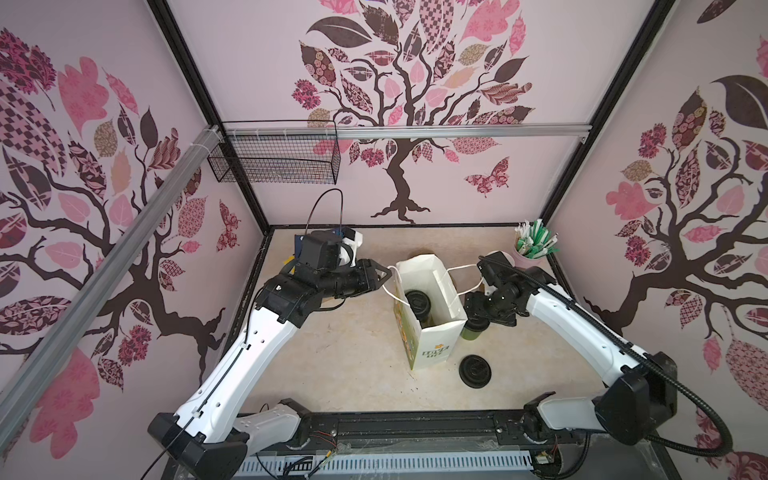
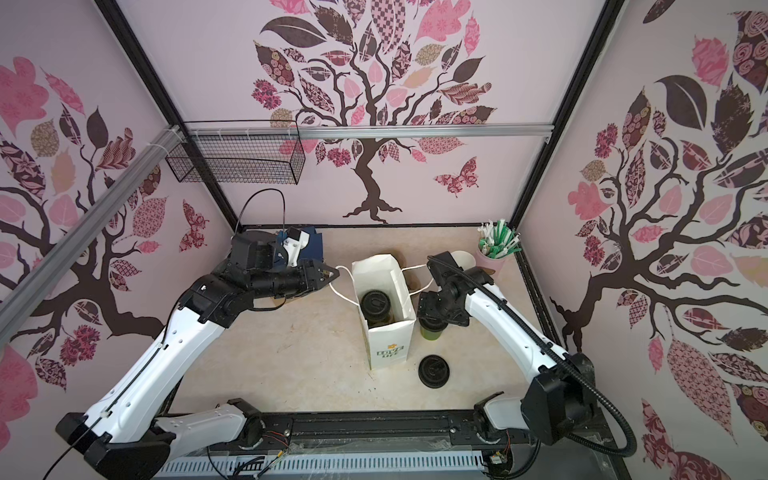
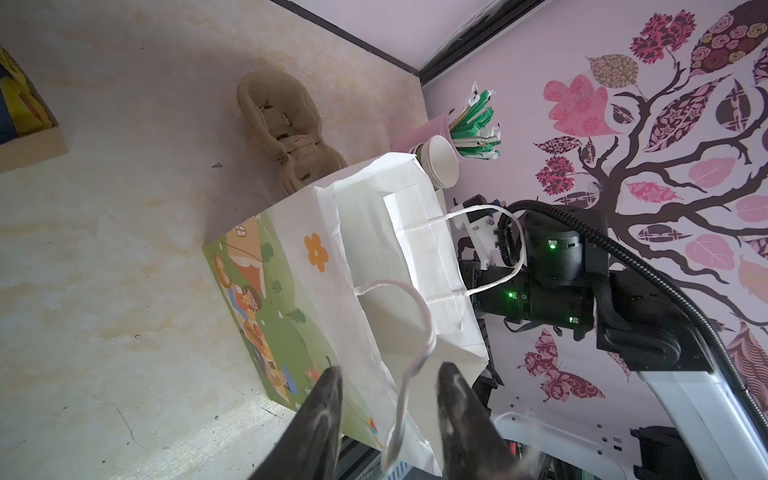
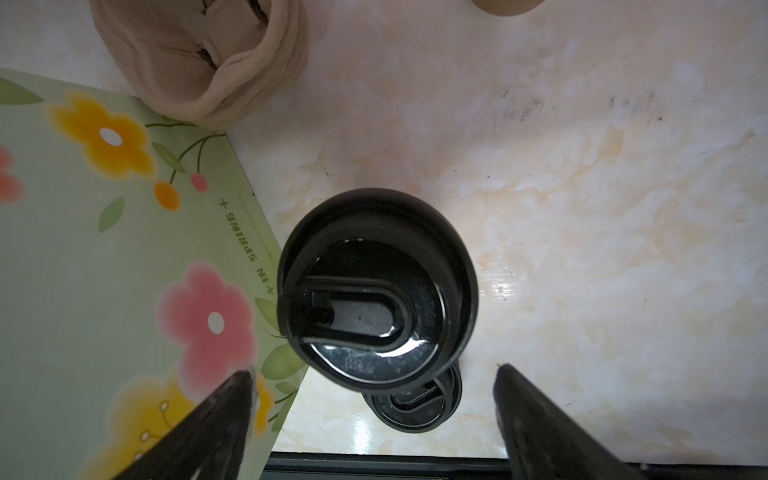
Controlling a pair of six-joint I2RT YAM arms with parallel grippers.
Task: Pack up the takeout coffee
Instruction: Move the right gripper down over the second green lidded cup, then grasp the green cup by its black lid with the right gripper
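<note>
- Takeout coffee looks half packed: of two olive-green paper cups with round black sip lids, one is in the bag and one is out.
- Nearest the front edge, loose black plastic lids (image 1: pixel 475 371) lie on the table; I judge them no part of the job.
- Just behind them, the unpacked lidded cup (image 4: pixel 376 291) stands upright just beside the bag's right wall. The right gripper (image 4: pixel 374 370) hangs over it, jaws wide apart and gripping nothing.
- The tall white paper bag with green printed sides (image 1: pixel 432 345) stands open and upright, with the packed lidded cup (image 1: pixel 417 302) inside.
- At the bag's left, the left gripper (image 3: pixel 388 374) has its jaws parted, and the white string handle (image 3: pixel 431 338) runs loose between them, unpinched.
- Left to do: grasp the outside cup, lift it and lower it in.
</note>
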